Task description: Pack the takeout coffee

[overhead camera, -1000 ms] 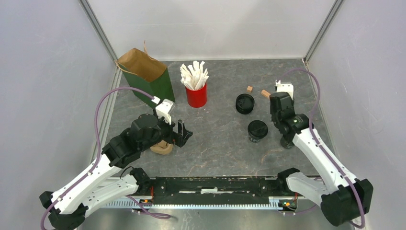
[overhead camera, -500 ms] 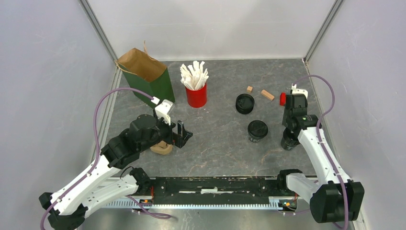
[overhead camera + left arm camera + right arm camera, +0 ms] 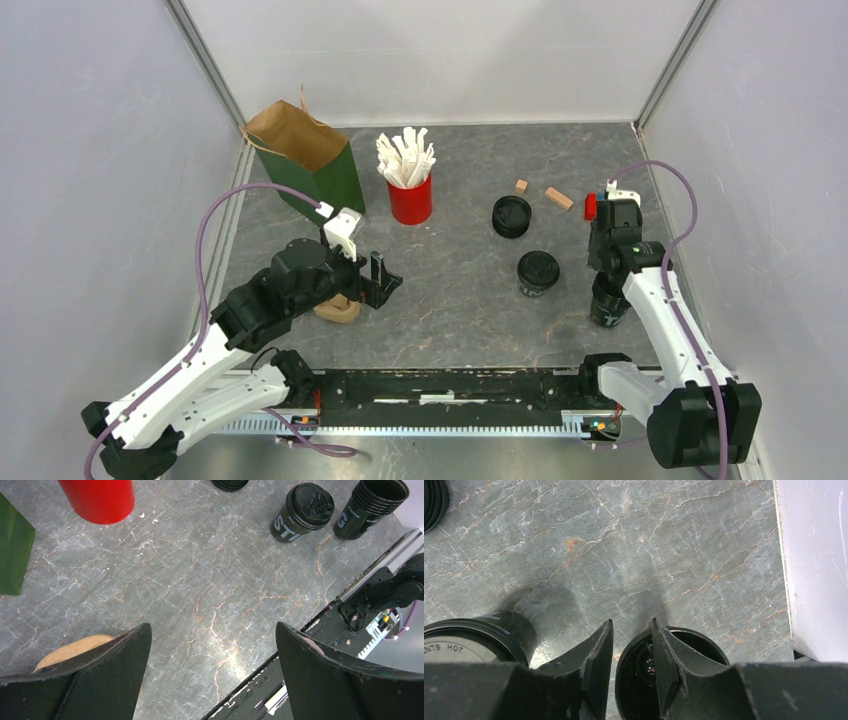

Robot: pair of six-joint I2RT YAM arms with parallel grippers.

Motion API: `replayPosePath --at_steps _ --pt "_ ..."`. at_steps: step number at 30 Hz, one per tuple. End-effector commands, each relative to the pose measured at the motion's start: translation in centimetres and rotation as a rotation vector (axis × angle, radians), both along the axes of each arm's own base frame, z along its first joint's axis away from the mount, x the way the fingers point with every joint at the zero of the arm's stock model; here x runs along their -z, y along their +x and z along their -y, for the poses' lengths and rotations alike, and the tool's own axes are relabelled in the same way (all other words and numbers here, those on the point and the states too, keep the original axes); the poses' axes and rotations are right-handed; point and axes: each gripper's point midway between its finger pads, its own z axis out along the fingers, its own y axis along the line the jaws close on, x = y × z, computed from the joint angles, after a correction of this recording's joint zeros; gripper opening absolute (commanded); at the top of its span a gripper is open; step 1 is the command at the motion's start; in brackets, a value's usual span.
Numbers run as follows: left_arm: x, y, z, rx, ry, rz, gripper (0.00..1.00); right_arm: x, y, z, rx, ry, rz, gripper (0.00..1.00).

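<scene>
Left wrist: one lidded black cup (image 3: pixel 302 512)

On the table (image 3: pixel 450 320), the bag (image 3: pixel 305 165) stands at the far left corner. The cup of sticks (image 3: pixel 410 200) is just right of it. Further right lies the lid (image 3: pixel 511 216). Behind the lid is a block (image 3: pixel 521 186) and, right of it, a second block (image 3: pixel 558 198), near but apart.

The lidded cup (image 3: pixel 538 272) stands in front of the lid, not touching it. The open cup (image 3: pixel 607 310) is right of the lidded cup, close to the right wall. The right gripper (image 3: pixel 631 625) is over it, neither finger inside the rim.

A flat disc (image 3: pixel 338 312) lies in front of the bag, partly under the left gripper (image 3: pixel 214 627). A rail (image 3: pixel 450 385) runs along the near edge.
</scene>
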Motion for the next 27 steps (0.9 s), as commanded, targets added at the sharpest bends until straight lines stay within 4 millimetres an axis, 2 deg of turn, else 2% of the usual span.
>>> replayPosePath --at_steps 1,8,15,19,22,27 --pt "0.0 -0.2 0.0 0.051 0.042 0.047 1.0 -2.8 0.3 0.0 0.001 0.008 0.05 0.41" --pt "-0.2 -0.2 0.0 0.055 0.036 0.052 1.0 -0.4 -2.5 0.4 -0.003 -0.015 -0.089 0.48" --pt "-0.2 -0.4 0.3 0.072 0.029 0.047 1.0 -2.6 -2.8 1.2 0.035 -0.046 -0.021 0.55" --pt "-0.4 -0.5 0.3 0.074 0.025 0.05 1.0 -3.6 -2.9 1.2 0.04 -0.043 0.0 0.55" --pt "-0.5 -0.5 0.2 0.072 0.019 0.057 1.0 -3.6 -3.3 0.7 0.03 -0.018 0.01 0.55" --pt "-0.7 -0.6 0.1 0.073 0.011 0.063 1.0 -2.8 -4.4 0.9 0.048 -0.017 -0.021 0.48"
